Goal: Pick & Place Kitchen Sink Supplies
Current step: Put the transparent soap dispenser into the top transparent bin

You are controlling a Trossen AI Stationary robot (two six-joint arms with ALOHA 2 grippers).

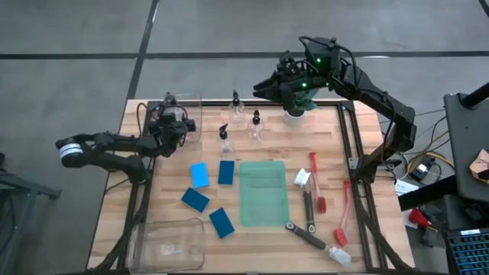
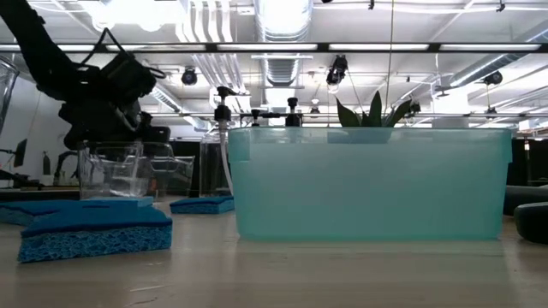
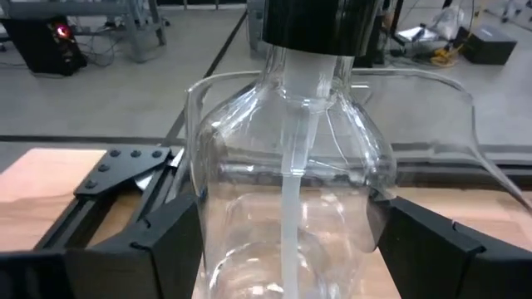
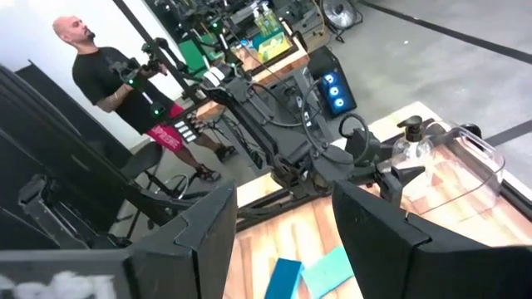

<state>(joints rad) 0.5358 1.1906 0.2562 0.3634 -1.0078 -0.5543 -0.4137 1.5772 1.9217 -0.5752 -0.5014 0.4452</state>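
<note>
My left claw (image 3: 283,241) is clamped on a small clear bottle with a black top (image 3: 287,166), held over the clear plastic bin (image 1: 183,114) at the bench's far left corner. If it catches the bin's rim on release, I expect it to topple. My right claw (image 4: 283,216) hangs part open and empty, well right of that bin.
</note>
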